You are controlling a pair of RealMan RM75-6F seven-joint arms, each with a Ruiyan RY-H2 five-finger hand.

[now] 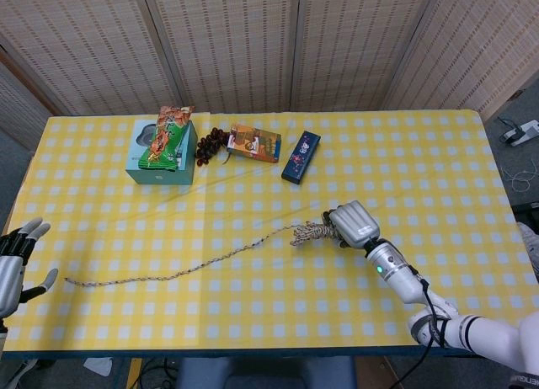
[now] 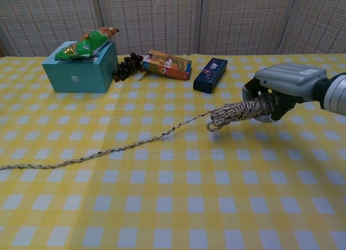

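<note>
Braided rope: speckled cord, its bundled end raised off the yellow checked tablecloth, the loose tail trailing left across the cloth to its far end near the left edge.
Right hand: fingers curled around the rope's coiled bundle, gripping it just above the cloth, right of centre.
Left hand: over the table's left edge, fingers spread, holding nothing, well apart from the rope.
Back row: teal box with green snack bag on top, dark grapes beside it, then orange packet and dark blue box.
</note>
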